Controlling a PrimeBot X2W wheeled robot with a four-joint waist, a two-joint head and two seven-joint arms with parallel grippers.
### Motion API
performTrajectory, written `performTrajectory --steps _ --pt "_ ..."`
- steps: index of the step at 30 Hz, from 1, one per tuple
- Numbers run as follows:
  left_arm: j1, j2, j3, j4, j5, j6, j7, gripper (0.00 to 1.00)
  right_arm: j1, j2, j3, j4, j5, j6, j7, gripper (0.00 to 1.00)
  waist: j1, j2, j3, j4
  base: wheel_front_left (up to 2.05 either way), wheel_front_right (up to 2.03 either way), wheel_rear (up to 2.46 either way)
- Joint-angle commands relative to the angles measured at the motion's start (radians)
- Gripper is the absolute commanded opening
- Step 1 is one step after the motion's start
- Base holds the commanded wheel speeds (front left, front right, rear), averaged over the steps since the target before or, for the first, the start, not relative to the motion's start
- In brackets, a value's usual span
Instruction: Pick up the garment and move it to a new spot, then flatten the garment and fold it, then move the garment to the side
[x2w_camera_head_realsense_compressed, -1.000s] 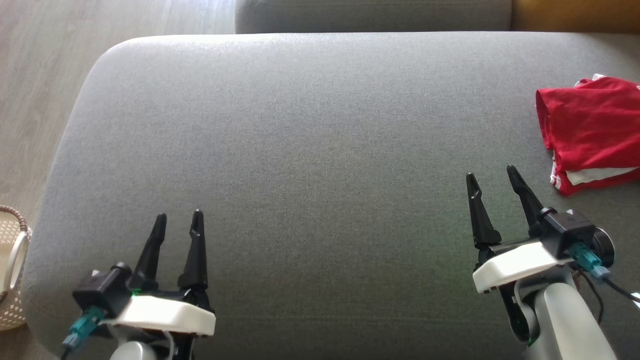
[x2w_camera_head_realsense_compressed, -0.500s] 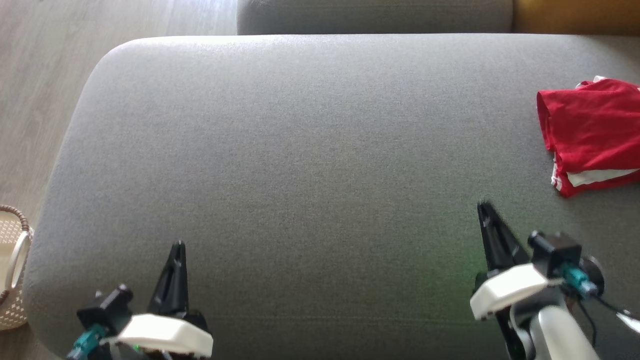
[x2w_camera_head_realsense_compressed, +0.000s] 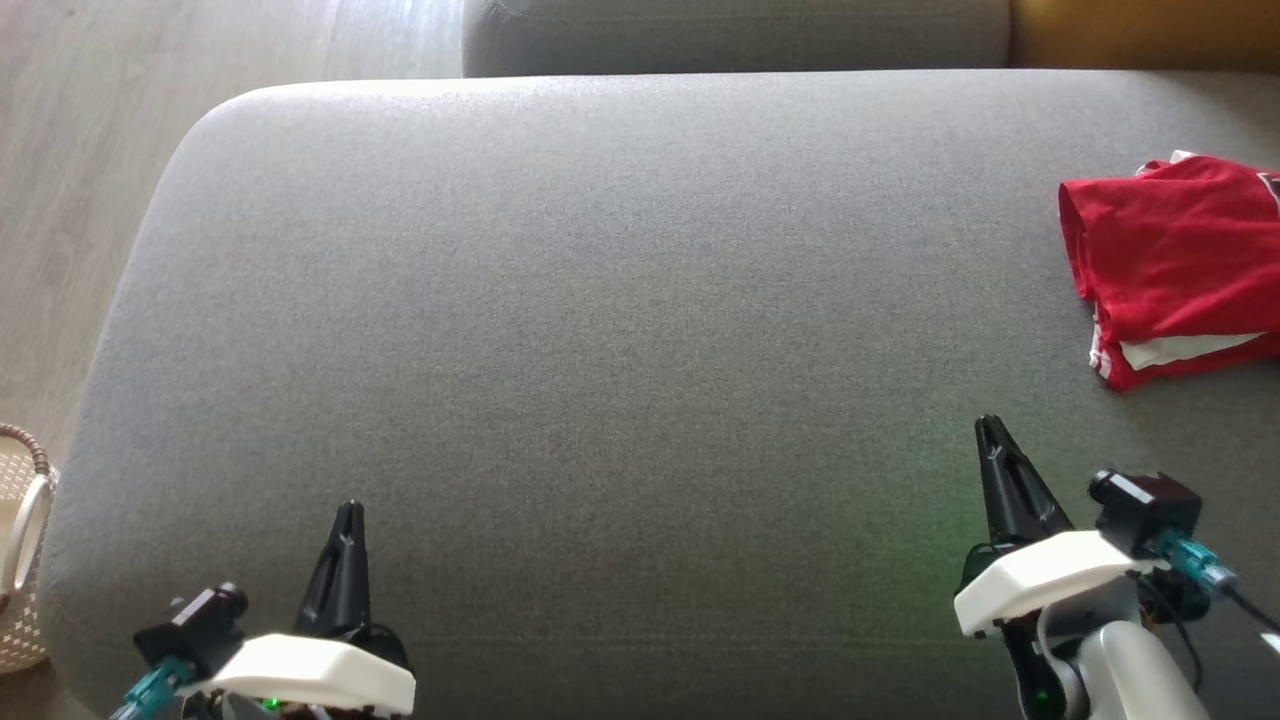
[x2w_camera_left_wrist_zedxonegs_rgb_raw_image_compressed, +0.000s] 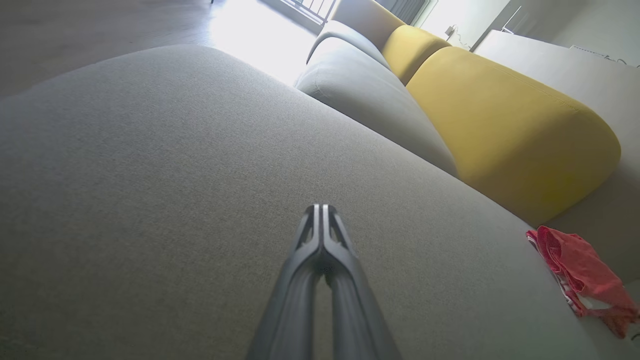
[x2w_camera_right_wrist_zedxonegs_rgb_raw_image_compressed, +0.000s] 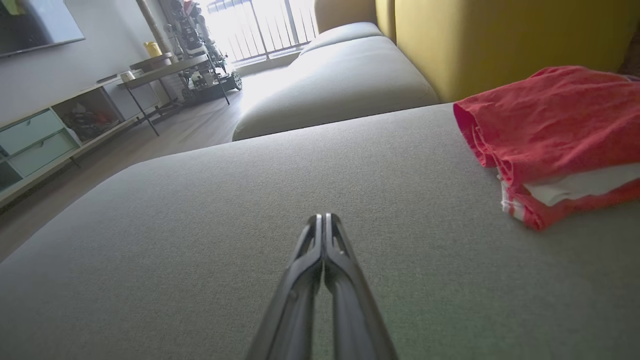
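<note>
1. The garment (x2w_camera_head_realsense_compressed: 1170, 265), red with white trim, is seen loosely folded at the right edge of the grey cushion (x2w_camera_head_realsense_compressed: 600, 300).
2. The left gripper (x2w_camera_head_realsense_compressed: 349, 512) is held over the cushion's near left part, with its fingers pressed together on nothing.
3. The right gripper (x2w_camera_head_realsense_compressed: 990, 430) is held at the near right, likewise closed and empty, near the garment but apart from it.
4. Whether either tip touches the cushion cannot be told.
5. A basket (x2w_camera_head_realsense_compressed: 20, 560) is seen on the floor (x2w_camera_head_realsense_compressed: 60, 150), left of the cushion.
</note>
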Motion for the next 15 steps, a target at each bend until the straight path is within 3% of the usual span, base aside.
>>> performTrajectory --steps 1,15 --pt "-0.05 0.008 0.014 -0.028 -0.026 -0.005 0.004 0.0 -0.036 0.001 -0.008 -0.038 0.032 0.0 0.008 0.0 0.0 -0.0001 -0.001 -0.001 0.0 0.0 0.0" --pt "-0.069 0.014 0.033 -0.02 -0.167 -0.01 0.039 0.0 -0.033 0.002 -0.023 -0.046 0.199 0.0 0.049 0.0 0.0 -0.0001 -0.008 -0.013 0.0 0.0 0.0"
